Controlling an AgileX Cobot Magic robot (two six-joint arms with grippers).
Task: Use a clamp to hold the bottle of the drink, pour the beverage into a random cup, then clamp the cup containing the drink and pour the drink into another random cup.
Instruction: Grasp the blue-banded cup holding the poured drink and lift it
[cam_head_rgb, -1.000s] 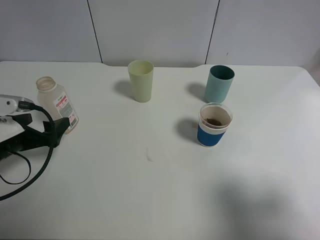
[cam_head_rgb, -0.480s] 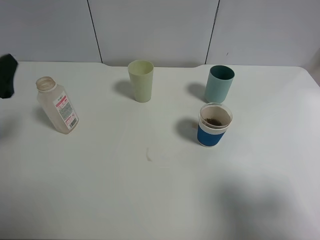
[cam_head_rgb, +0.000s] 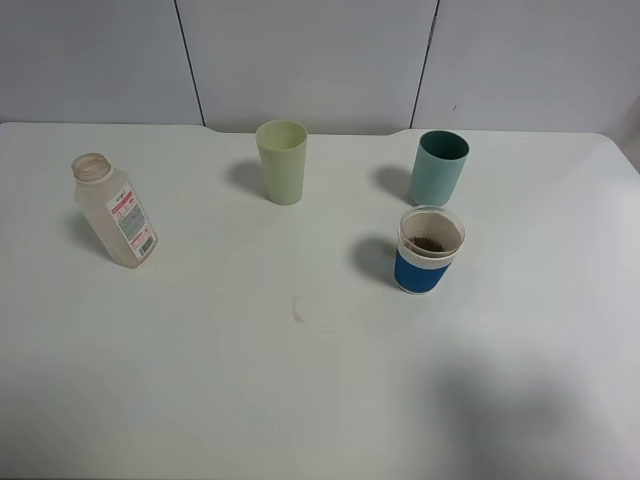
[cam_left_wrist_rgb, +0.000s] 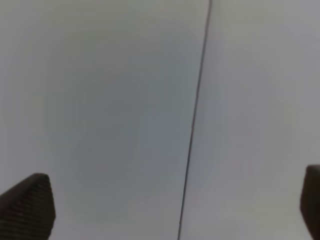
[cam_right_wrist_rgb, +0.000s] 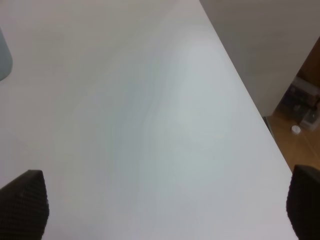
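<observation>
The open clear bottle (cam_head_rgb: 114, 211) with a red and white label stands at the left of the white table (cam_head_rgb: 300, 400). A pale green cup (cam_head_rgb: 282, 161) stands at the back middle, a teal cup (cam_head_rgb: 439, 168) at the back right. A clear cup with a blue band (cam_head_rgb: 429, 250) stands in front of the teal cup, with brown drink at its bottom. Neither arm shows in the exterior high view. My left gripper (cam_left_wrist_rgb: 165, 210) is open and empty, facing a grey wall. My right gripper (cam_right_wrist_rgb: 165, 210) is open and empty above the table's right part.
The table's right edge (cam_right_wrist_rgb: 240, 85) runs past the right gripper, with a wooden floor (cam_right_wrist_rgb: 300, 130) beyond it. A small stain (cam_head_rgb: 297, 311) lies on the table between the bottle and the banded cup. A grey panelled wall (cam_head_rgb: 320, 60) stands behind the table.
My left gripper was beside the bottle a second ago. It drew back up and left and is now out of the exterior high view. The bottle and cups have not moved.
</observation>
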